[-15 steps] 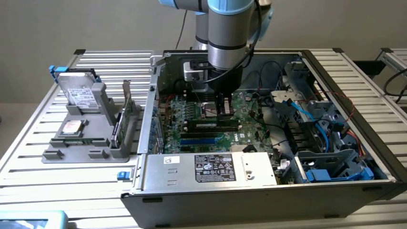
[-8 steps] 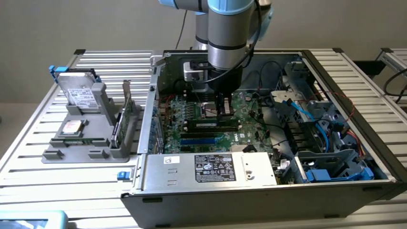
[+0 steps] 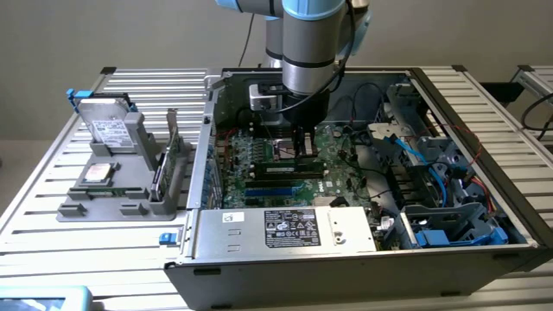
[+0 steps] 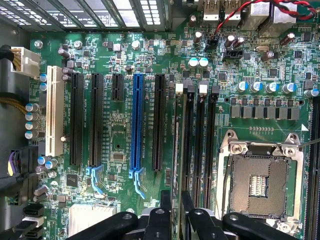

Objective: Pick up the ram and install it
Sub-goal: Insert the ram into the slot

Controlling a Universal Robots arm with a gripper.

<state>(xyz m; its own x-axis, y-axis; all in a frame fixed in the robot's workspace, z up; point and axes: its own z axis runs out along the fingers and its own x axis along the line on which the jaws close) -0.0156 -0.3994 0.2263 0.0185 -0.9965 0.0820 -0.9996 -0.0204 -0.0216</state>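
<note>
Green ram [image 3: 291, 170] inside computer case [image 3: 259, 275]

A plain beige wall [image 3: 129, 32] is running across the far side, taking soft, even light with no hard shadows. A work table [image 3: 87, 259] of silver slatted aluminium profiles is filling the scene from near to far, its ribs catching pale highlights. At the exterior view's right, a 2nd slatted table [image 3: 537, 72] is standing just beyond a narrow gap. At the exterior view's left, a pale floor [image 3: 17, 175] is showing past the table edge.
</note>
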